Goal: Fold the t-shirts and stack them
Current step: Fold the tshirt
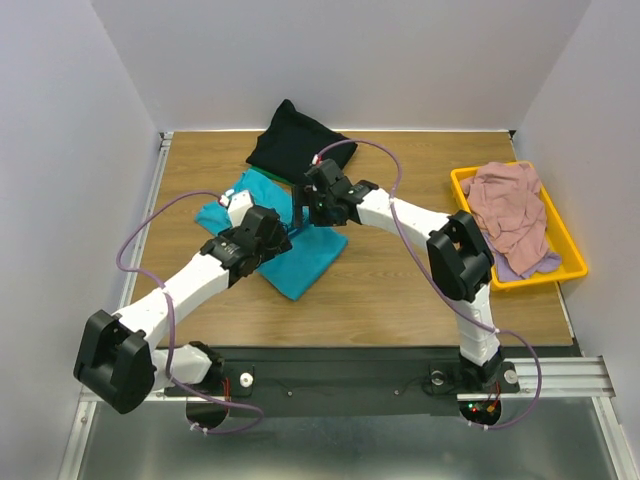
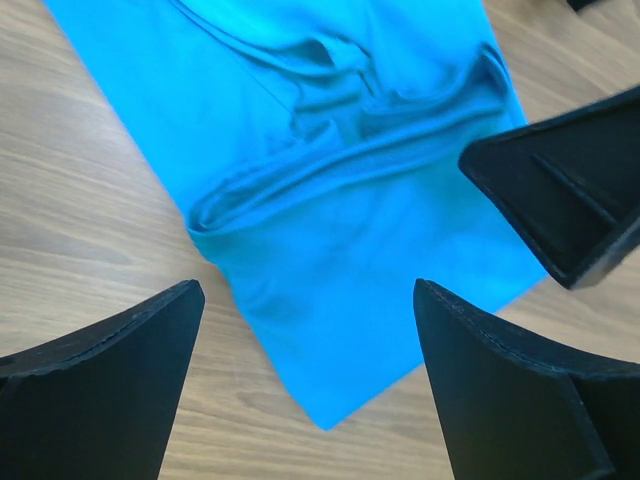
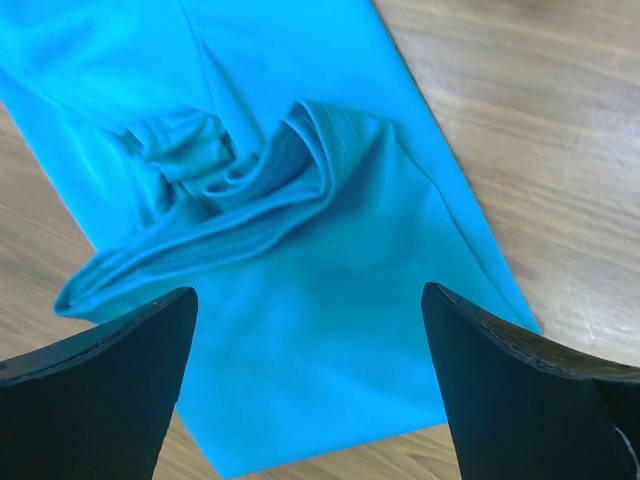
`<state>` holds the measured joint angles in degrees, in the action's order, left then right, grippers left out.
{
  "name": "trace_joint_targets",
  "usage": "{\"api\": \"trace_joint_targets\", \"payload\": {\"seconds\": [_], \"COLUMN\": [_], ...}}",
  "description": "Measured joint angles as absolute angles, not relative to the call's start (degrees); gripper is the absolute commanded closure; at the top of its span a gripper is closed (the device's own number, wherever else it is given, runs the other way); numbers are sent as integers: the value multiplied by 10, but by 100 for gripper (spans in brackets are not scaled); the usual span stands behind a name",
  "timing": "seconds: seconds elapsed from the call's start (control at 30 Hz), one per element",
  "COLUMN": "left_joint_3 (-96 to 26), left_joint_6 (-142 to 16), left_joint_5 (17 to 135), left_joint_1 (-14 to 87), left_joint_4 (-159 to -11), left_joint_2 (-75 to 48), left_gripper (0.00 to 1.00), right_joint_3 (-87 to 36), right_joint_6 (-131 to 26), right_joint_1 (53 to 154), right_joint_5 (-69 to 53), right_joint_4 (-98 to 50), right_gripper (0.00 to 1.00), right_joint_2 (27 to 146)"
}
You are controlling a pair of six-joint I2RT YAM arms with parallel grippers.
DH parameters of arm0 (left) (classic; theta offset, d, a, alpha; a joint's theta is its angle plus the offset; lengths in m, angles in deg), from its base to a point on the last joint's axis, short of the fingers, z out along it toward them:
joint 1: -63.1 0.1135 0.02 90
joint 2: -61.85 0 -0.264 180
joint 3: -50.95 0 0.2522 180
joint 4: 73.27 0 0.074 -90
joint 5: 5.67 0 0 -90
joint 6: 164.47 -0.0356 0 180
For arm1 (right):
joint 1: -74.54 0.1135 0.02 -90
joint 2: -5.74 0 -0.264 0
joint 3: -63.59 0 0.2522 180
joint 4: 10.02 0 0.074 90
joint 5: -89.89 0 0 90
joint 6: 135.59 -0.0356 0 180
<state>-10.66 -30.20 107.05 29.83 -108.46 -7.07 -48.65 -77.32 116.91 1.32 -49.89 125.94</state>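
Observation:
A teal t-shirt (image 1: 296, 262) lies partly folded on the wooden table, with a bunched collar and sleeve folds (image 3: 215, 190). My left gripper (image 1: 272, 232) hovers open over its near corner (image 2: 330, 400) and is empty (image 2: 305, 290). My right gripper (image 1: 308, 212) hovers open over the same shirt (image 3: 310, 292) and is empty; one of its fingers shows in the left wrist view (image 2: 560, 200). A black t-shirt (image 1: 295, 140) lies folded at the back. A dusty pink t-shirt (image 1: 510, 205) lies crumpled over a pale lavender one (image 1: 530, 266).
The yellow tray (image 1: 575, 250) holding the pink and lavender shirts stands at the right edge of the table. Bare wood (image 1: 390, 290) shows in front of and to the right of the teal shirt. Purple cables loop off both arms.

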Motion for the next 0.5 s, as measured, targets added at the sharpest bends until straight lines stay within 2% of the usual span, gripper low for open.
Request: {"api": "trace_joint_targets", "payload": {"seconds": [0.27,0.5], "left_joint_3": [-59,-58], "left_joint_6": [-325,-331], "left_joint_5": [1000,996], "left_joint_1": [298,302], "left_joint_4": [-1010,-965], "left_joint_2": [-63,-90], "left_gripper": [2,2], "right_joint_3": [-481,-606], "right_joint_6": [-760,-755], "right_joint_1": [1169,1169], "right_joint_5": [-36,-81], "right_joint_4": [-497,-477], "right_gripper": [0,0], "right_joint_2": [1267,1375]}}
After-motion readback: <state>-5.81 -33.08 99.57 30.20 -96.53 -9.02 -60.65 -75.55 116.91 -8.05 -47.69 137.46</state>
